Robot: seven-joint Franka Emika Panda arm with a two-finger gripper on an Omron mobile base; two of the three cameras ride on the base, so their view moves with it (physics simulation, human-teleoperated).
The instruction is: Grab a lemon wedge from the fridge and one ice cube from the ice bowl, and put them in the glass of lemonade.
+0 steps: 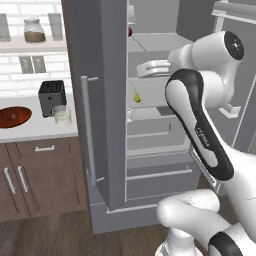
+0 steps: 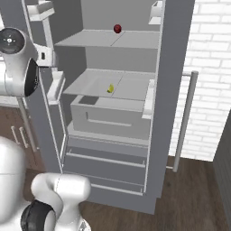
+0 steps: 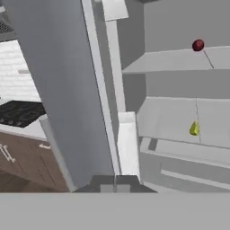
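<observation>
Closed fingers (image 3: 114,183) hold nothing, hovering outside the open fridge (image 2: 113,135). Inside, the lemon wedge (image 2: 110,88) lies untouched on the middle shelf, below a red fruit (image 2: 117,29). Both pickups seem left to do: ice bowl (image 1: 14,116) and glass of lemonade (image 1: 62,115) wait on the white surface (image 1: 35,131) beside a toaster (image 1: 52,96), under white brick.

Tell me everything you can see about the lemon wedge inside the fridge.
The lemon wedge is a tiny bright yellow piece, looking greenish-yellow in the hand view and tapering upward to a point. It sits on the pale grey middle shelf of the open fridge, near the shelf's centre seam, above the drawer. It stands alone; nothing but the shelf touches it. The small dark red fruit lies on the shelf above. Its texture is too small to tell.
</observation>
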